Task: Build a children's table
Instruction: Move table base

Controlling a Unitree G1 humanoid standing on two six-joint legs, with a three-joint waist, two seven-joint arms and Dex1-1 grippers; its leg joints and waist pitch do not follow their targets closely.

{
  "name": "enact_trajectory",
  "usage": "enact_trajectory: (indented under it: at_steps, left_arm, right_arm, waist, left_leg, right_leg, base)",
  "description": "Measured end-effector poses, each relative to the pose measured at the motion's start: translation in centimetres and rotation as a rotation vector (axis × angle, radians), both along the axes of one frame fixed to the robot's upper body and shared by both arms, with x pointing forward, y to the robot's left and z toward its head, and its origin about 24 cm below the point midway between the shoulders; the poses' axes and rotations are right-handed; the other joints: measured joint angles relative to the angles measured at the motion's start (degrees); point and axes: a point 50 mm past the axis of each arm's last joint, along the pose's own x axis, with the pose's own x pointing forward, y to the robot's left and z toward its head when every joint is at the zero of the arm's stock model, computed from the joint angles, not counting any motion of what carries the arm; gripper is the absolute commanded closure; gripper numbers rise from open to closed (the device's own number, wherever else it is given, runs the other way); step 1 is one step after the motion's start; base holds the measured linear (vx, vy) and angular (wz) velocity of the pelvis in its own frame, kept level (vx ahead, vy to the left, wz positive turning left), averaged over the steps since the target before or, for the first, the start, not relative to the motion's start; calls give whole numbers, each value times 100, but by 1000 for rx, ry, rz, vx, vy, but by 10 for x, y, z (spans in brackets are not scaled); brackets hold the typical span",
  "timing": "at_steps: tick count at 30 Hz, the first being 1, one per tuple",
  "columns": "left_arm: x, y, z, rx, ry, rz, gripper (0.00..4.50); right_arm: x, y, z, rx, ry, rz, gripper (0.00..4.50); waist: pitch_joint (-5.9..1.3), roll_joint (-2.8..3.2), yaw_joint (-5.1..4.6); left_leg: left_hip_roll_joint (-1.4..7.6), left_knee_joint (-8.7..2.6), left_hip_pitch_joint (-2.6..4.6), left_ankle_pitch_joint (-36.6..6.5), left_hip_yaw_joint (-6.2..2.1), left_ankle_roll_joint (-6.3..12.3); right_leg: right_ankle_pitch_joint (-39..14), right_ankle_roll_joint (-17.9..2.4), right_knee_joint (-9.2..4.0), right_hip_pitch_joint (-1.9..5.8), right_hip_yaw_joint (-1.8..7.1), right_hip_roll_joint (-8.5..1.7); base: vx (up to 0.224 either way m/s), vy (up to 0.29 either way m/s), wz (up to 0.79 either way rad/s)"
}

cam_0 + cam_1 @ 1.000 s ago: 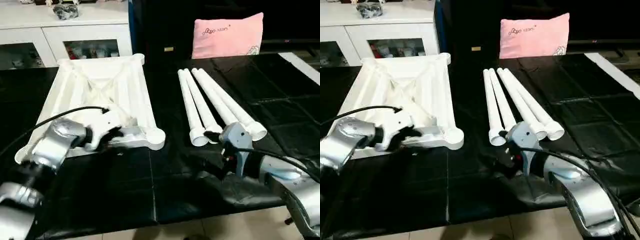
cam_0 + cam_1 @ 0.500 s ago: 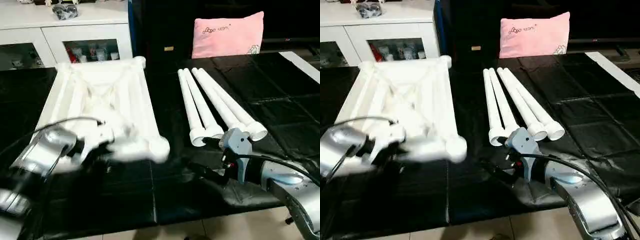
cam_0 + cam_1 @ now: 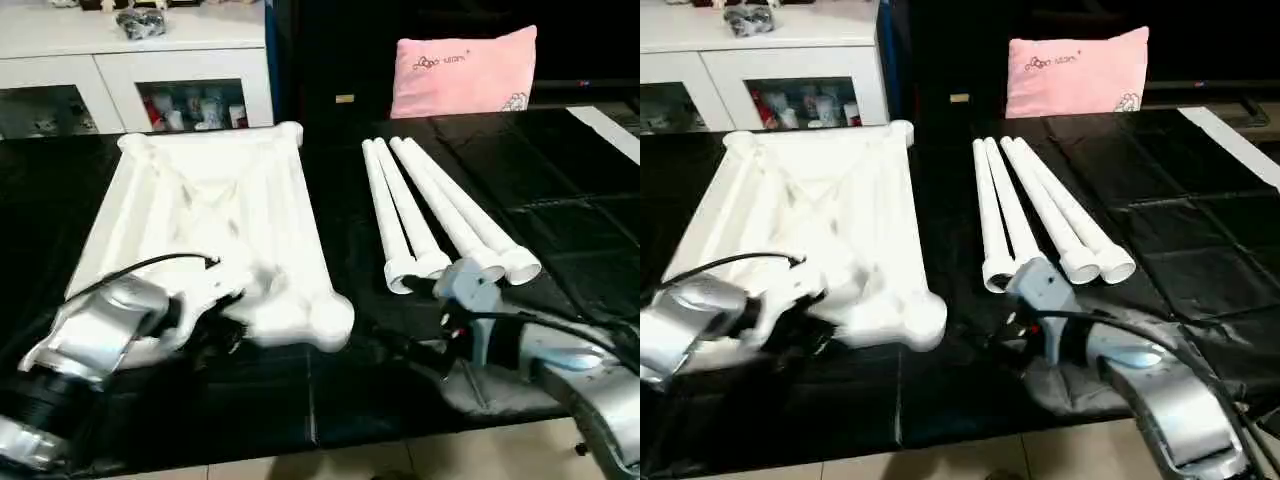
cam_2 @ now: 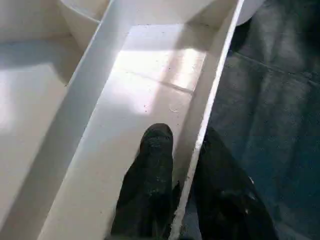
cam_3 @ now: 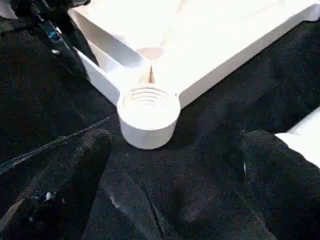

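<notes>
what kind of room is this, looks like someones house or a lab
Most likely a home living room, though I can't be sure: a white cabinet with glass doors holding small items stands behind the black-covered work surface, and a pink pillow leans at its far edge.

This looks like a lived-in room at home — a living room or a child's room, hard to say which. At the back stands a white cabinet (image 3: 150,75) with glass doors, small colourful objects crowded on its shelf behind the panes, and a dark bundle (image 3: 140,22) lying on its top. Over to the right, a pink pillow (image 3: 465,72) with a little printed logo leans upright against a dark backdrop. The work surface is a low table draped in black sheeting (image 3: 560,200), creased and shiny — beyond its near edge, pale tiled floor (image 3: 480,462) shows through.
</notes>
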Motion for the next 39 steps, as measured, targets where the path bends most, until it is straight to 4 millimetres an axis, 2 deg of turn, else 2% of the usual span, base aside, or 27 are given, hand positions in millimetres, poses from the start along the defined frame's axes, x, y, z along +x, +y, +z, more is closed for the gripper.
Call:
enact_trajectory:
  at_steps: [6,11,17,21,24,30,32,34,35,39]
  left_arm:
    - [-5,-9,0,-22,-33,89,427]
    - [-13,-9,0,-23,-40,136,448]
    - [-10,-5,0,2,-91,184,448]
    - [-4,-3,-3,-25,-186,119,448]
    - [-1,6,-5,14,-238,62,448]
    - [1,17,-3,28,-255,19,448]
    - [1,20,-3,20,-246,17,405]
    - [1,23,-1,17,-249,13,393]
    - [1,25,0,16,-244,8,371]
    - [-2,33,14,-53,-247,4,351]
  right_arm:
    - [0,1,0,4,-1,1,0]
    - [0,1,0,5,-5,2,0]
    - [0,1,1,6,-7,3,0]
    - [1,1,1,8,-9,2,0]
    - [3,2,2,9,-14,0,0]
    - [5,4,2,27,-18,-14,0]
    - [6,6,2,41,-20,-27,0]
    - [9,7,1,58,-16,-42,0]
    - [11,7,2,76,-16,-54,0]
    - [21,13,13,230,-21,-97,0]
  waist:
    - [0,0,-144]
    - [0,-1,-187]
    - [0,-8,-180]
    - [0,-8,-163]
    - [-4,-2,-115]
    - [-6,-16,-59]
    - [-6,-16,-58]
    - [-4,-20,-55]
    - [0,-25,-55]
    - [4,-38,-36]
  left_leg:
    - [8,-9,-3,-4,8,-5]
    - [11,-25,-4,-4,9,-4]
    - [9,-23,-3,-3,9,-3]
    - [8,-25,-4,-3,7,-3]
    - [10,-33,-3,-2,6,-3]
    - [12,-33,-3,4,8,-14]
    - [12,-34,-4,7,11,-18]
    - [13,-36,-11,7,13,-19]
    - [14,-37,-16,7,15,-19]
    - [15,-39,-30,7,23,-19]
  right_leg:
    - [-1,1,-5,-9,0,5]
    - [-6,-3,-8,-14,-6,8]
    - [-29,34,-8,-13,-5,7]
    - [-30,36,-7,-13,-5,7]
    - [-30,37,-3,-14,-7,7]
    - [-30,36,-4,-15,-4,8]
    - [-30,36,-4,-18,-3,8]
    - [-13,8,-4,-28,-3,8]
    - [-12,6,-3,-34,-3,8]
    - [-14,-1,-3,-49,-3,6]
  base:
    - [0,0,0]
    - [0,0,0]
    - [0,0,0]
    - [0,0,0]
    - [0,0,0]
    - [0,0,0]
    - [0,0,0]
    - [0,0,0]
    - [0,0,0]
    - [0,0,0]
